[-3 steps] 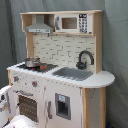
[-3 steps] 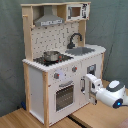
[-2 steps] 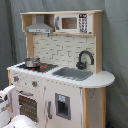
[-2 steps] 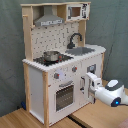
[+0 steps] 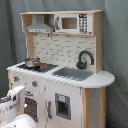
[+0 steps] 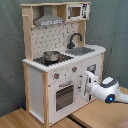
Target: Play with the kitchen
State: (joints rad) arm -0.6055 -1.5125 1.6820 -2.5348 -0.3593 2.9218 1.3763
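Second exterior view: the white gripper [image 6: 86, 81] is just short of the kitchen [image 6: 50, 95] front, beside the oven door [image 6: 64, 95]. Its fingers are open. A metal pot [image 6: 50, 55] stands on the stove at the worktop's end farthest from the sink.

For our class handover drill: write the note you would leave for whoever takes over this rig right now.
Gripper: just short of the kitchen front, beside the oven door; the jaws are open.
Kitchen: upright; pot on the stove, sink beside it, faucet behind it.
Done: arm brought near the front panel.
Left: oven door looks closed; nothing visibly moved yet.
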